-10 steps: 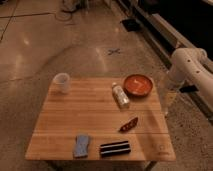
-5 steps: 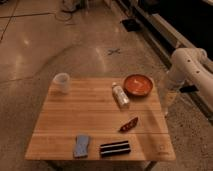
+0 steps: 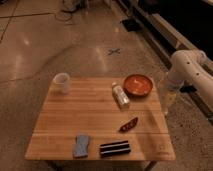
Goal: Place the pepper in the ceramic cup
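Note:
The small dark red pepper lies on the wooden table, right of its middle and toward the front. The white ceramic cup stands upright at the table's far left corner. My gripper hangs downward from the white arm just off the table's right edge, beside the orange-red bowl. It is well apart from the pepper and far from the cup, and nothing shows in it.
An orange-red bowl sits at the far right corner. A white bottle lies on its side next to it. A blue sponge and a dark striped bar lie near the front edge. Polished floor surrounds the table.

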You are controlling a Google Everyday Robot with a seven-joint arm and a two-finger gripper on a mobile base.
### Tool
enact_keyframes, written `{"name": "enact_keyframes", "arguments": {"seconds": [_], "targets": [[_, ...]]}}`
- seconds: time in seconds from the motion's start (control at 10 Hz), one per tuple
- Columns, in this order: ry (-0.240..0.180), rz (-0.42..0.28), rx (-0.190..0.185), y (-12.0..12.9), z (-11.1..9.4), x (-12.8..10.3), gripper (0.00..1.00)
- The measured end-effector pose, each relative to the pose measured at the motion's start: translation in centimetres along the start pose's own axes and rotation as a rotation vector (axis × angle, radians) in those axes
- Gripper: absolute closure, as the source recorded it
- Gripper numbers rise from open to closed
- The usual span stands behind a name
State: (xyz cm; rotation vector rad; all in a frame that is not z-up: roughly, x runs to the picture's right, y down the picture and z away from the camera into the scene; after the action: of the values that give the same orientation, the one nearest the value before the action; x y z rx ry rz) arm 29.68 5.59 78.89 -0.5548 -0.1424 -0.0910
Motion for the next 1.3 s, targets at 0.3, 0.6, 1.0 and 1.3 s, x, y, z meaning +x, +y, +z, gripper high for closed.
{"name": "enact_keyframes", "arguments": {"seconds": [0.3,0.6,1.0,1.3], "targets": [[-0.04,-0.181,0.007,3.4,4.5,-4.7,0.2],[-0.043,-0.309,-0.045,6.9,8.5,-6.9,0.2],[-0.039,-0.417,-0.074,6.9,10.7,-10.2,0.2],[-0.024,-0.465,-0.088,6.8,11.8,-11.9,0.21]]}}
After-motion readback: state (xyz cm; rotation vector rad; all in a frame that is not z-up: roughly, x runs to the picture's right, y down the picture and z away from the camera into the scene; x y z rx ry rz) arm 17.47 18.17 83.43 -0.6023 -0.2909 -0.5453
